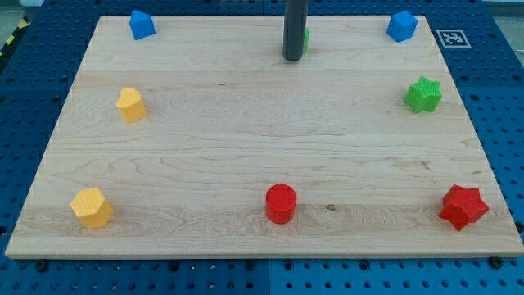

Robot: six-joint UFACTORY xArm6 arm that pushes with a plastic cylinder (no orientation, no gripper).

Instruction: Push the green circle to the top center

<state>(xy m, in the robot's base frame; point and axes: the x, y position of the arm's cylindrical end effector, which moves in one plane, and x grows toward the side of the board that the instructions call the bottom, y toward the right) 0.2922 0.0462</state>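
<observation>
Red circle [281, 203] near; my tip [292, 58] hides (mostly) green circle [305, 38].

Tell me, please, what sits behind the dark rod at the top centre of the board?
A sliver of green shows at the right edge of the rod, just above my tip. It is presumably the green circle, but the rod covers most of it, so its shape cannot be confirmed.

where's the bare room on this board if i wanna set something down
The whole middle is bare: the wide patch bordered by the yellow block on the view's left, green star on the right, and red cylinder below. Top center is crowded: my tip stands against the mostly hidden green circle. Corners hold blocks too.
</observation>
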